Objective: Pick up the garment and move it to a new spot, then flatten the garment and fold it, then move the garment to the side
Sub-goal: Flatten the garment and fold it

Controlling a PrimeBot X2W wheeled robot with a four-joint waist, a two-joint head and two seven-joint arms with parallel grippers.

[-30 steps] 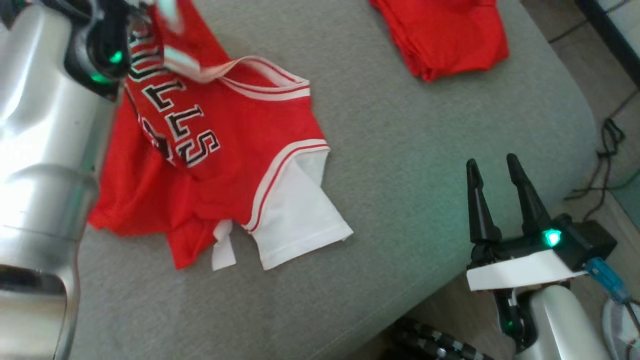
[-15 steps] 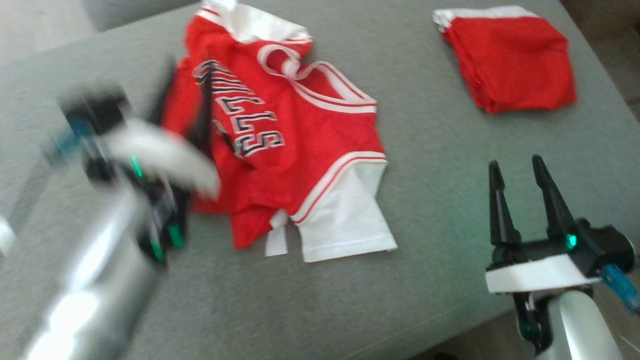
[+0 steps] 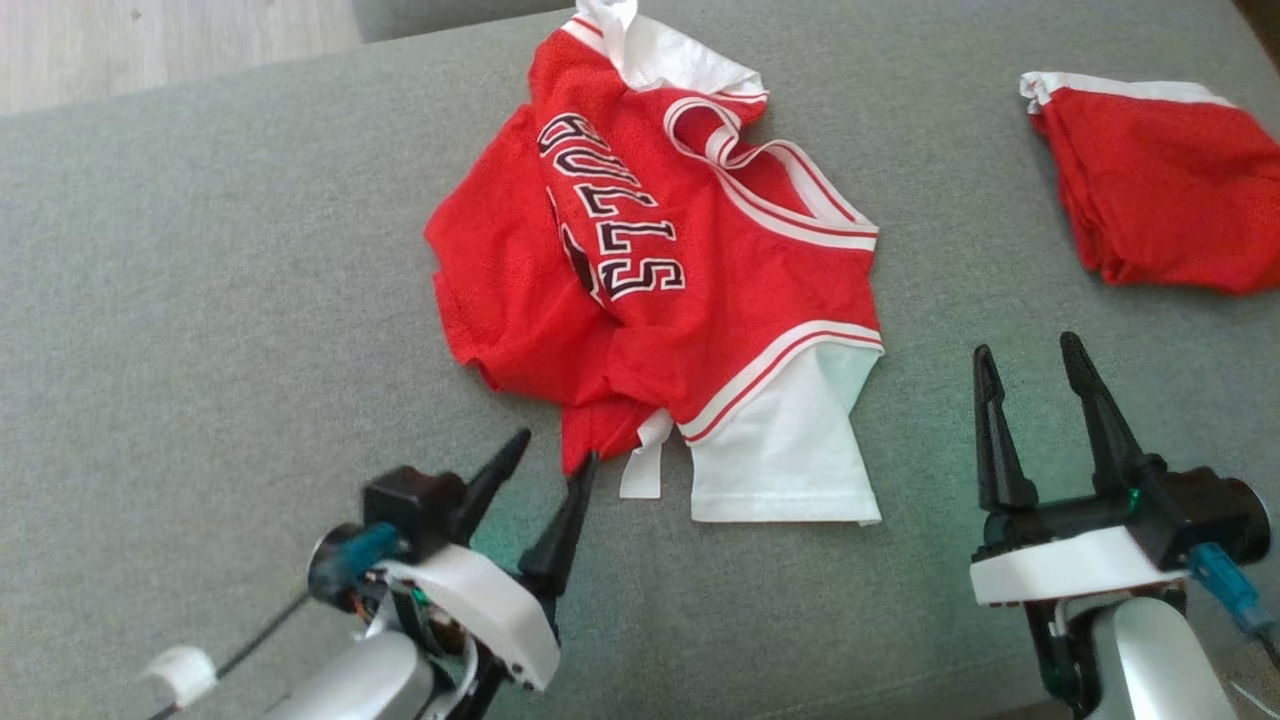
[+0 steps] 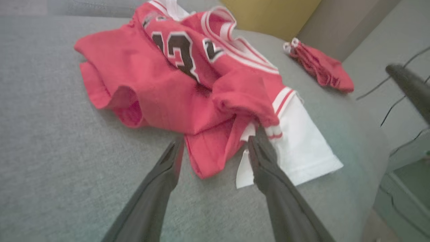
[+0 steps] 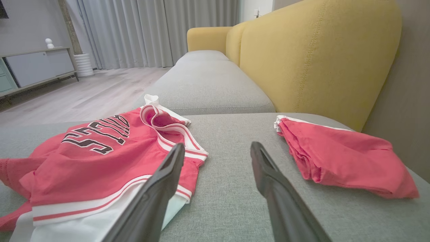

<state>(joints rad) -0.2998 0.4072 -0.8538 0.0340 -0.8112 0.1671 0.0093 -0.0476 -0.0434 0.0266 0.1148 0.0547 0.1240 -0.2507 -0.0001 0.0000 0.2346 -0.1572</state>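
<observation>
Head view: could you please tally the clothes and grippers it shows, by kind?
jersey, crumpled: 1
folded red garment: 1
grippers, both open: 2 (left gripper, right gripper)
Total: 4

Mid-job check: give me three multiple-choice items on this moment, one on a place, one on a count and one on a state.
1. In the head view, where does the folded red garment lie relative to the jersey?
A) upper right, apart from it
B) on top of it
C) lower left

2. How many separate red items lie on the grey cushion?
A) one
B) two
C) four

3. How is the jersey?
A) folded flat
B) crumpled, not gripped
C) hanging off the cushion's edge

Key:
1 A: bare cushion separates them.
2 B: only the jersey and the folded garment.
3 B: it lies bunched; the left gripper is open at its hem and the right gripper is open, apart from it.
</observation>
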